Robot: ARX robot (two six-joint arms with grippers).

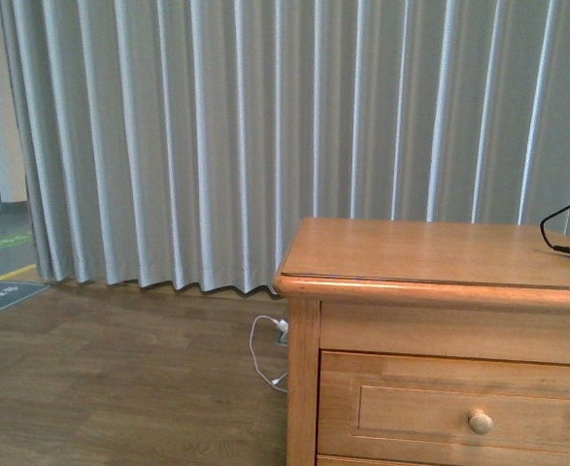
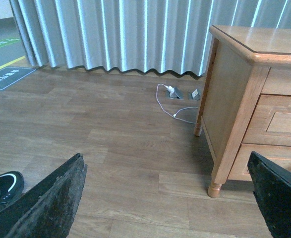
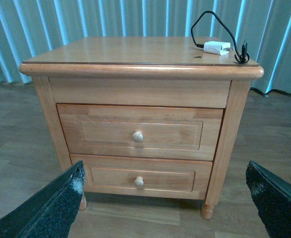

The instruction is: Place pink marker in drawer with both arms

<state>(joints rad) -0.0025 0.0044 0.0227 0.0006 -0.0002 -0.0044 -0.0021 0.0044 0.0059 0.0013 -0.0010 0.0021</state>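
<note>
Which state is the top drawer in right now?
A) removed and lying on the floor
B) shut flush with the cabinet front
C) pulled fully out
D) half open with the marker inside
B: in the right wrist view the top drawer sits flush in the nightstand, its knob untouched and no gap showing.

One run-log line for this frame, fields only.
stage: pre-approach | drawer: closed | pink marker: not visible | left gripper: open, empty | right gripper: open, empty, facing nightstand
</note>
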